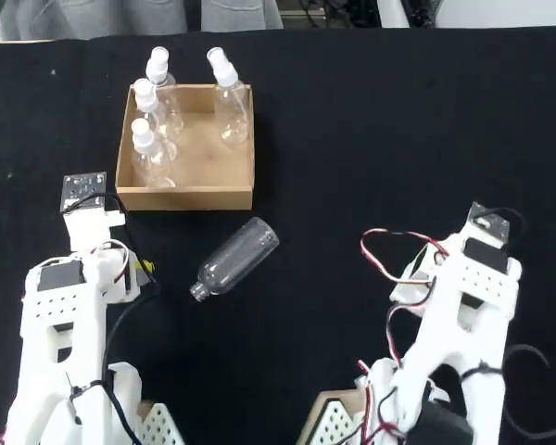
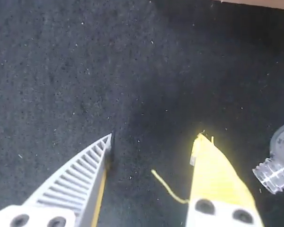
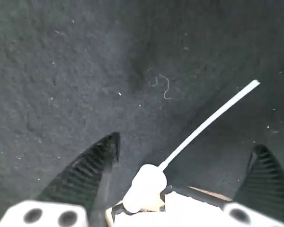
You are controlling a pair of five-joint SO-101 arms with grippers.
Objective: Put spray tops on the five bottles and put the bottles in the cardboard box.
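Left claw [image 2: 154, 138] gapes empty beside the bottle [image 2: 274, 172]; right claw [image 3: 186, 142] spread wide, spray top [image 3: 144, 184] between.

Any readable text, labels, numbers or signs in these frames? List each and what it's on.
No readable text anywhere.
cardboard box: plain walls, no print visible.
lying bottle: clear, no label visible.
upright bottles: clear with white spray tops, no labels visible.
board atop one arm: any markings too small to read.

Jaws apart (wide) on left tool [image 2: 154, 142] and right tool [image 3: 187, 144].
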